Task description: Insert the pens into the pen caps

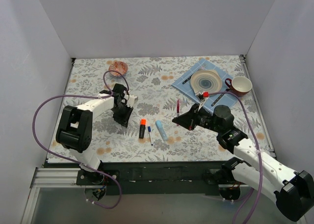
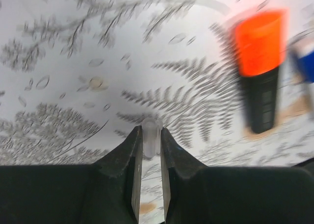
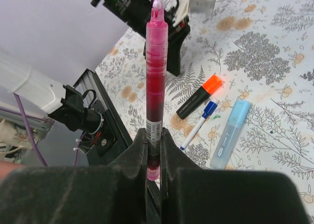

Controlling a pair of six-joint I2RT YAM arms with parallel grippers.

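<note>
The pens were split up: one was in hand and three lay loose on the bench (image 1: 93,82). The dark-red pen (image 3: 156,77) was clamped by its rear end in the right fingers (image 3: 140,148), which were closed tight on it. Its barrel stuck out of them toward 12 o'clock in the overhead view. The left fingers (image 2: 135,143) were closed as well, pinching a small clear plastic piece (image 2: 151,128) at their very tips, which I judged to be this pen's cap.

The black marker with the orange end (image 1: 142,128), the thin white pen with the blue tip (image 1: 149,135) and the light-blue marker (image 1: 161,129) lay side by side between the two arms. They were at about 4 o'clock from the left fingers and 9 o'clock from the right.

The red pen should handle as a light, stiff thing with a smooth, round and rather slippery barrel. A hold low on the body, as here, leaves the writing end free to enter the cap, though that long free length could swing under side load. The clear cap looked thin-walled and tiny. It is best held by its sides with the mouth left open, and it could easily twist or pop out if pushed off-axis.

Dark print ran along the red barrel just above the right fingers, and another line ran along the light-blue marker. Neither could be read.
</note>
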